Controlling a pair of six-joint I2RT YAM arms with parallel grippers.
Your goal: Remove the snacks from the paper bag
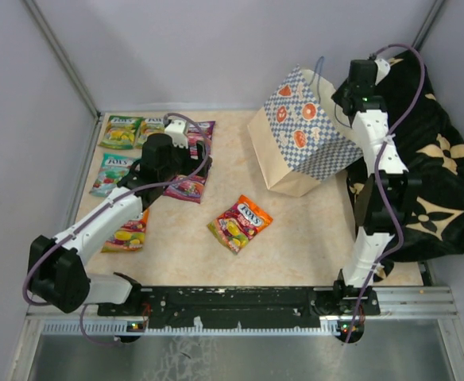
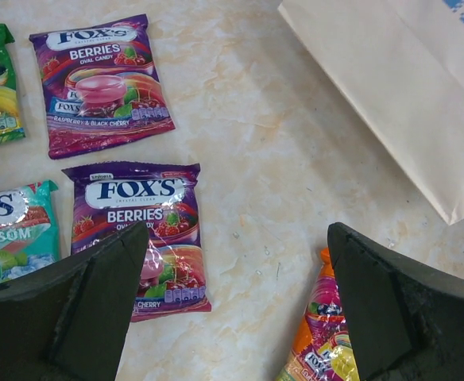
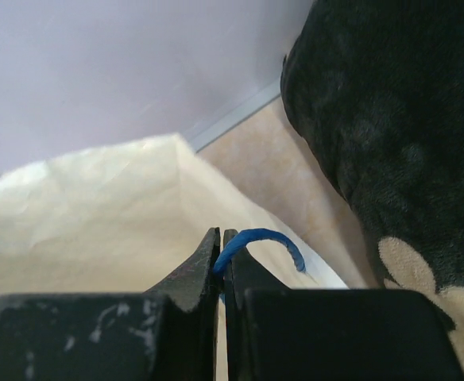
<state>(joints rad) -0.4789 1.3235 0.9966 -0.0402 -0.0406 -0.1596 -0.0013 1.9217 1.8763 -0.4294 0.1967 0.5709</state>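
The right pincer (image 3: 220, 238) is clenched on the blue cord handle (image 3: 264, 238) of the paper bag (image 3: 97, 206), likely light and crumply, tilted beneath it. The left pincer (image 2: 237, 238), released, hovers over flat, probably slippery snacks (image 2: 133, 214); pinch an edge.

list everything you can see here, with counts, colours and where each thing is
green-yellow pouches: two, green-yellow, far left corner, side by side
purple pouches: two, purple, one beside the green pair, one nearer below it
teal pouches: two, teal, side by side from the left edge, one mostly under the left arm
orange-yellow pouch: one, orange-yellow, near left, partly under the left arm
orange-red pouch: one, orange-red, mid-table, alone
paper bag: one, cream with blue-white check and red-orange fruit prints, far right of centre, tipped
black cloth: one, black with tan flowers, right side
table: one, beige marbled
left gripper: one, black, open, above the nearer purple pouch
right gripper: one, black, shut on the bag's blue cord handle
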